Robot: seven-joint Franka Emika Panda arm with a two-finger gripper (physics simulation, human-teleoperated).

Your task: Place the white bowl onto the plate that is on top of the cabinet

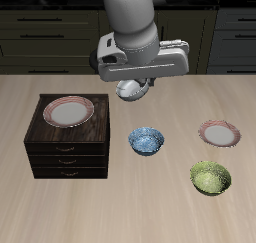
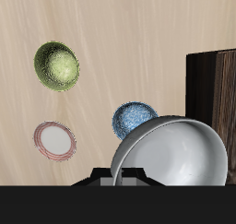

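Note:
The white bowl (image 1: 130, 88) hangs in the air under my gripper (image 1: 132, 85), which is shut on its rim; the wrist view shows the bowl (image 2: 180, 154) large and close, tilted, with its plain inside facing the camera. The dark-brown cabinet (image 1: 68, 147) stands on the table beside and below the bowl, and one corner of the cabinet (image 2: 214, 89) shows in the wrist view. On its top lies the plate (image 1: 68, 111) with a reddish-pink rim, bare. The bowl is higher than the cabinet top and off to the side of the plate.
A blue-patterned bowl (image 1: 146, 140) (image 2: 134, 119) sits on the table beneath the held bowl. A green bowl (image 1: 210, 177) (image 2: 57, 65) lies nearer the front edge. A second pink-rimmed plate (image 1: 219, 134) (image 2: 54, 140) rests on the table behind the green bowl.

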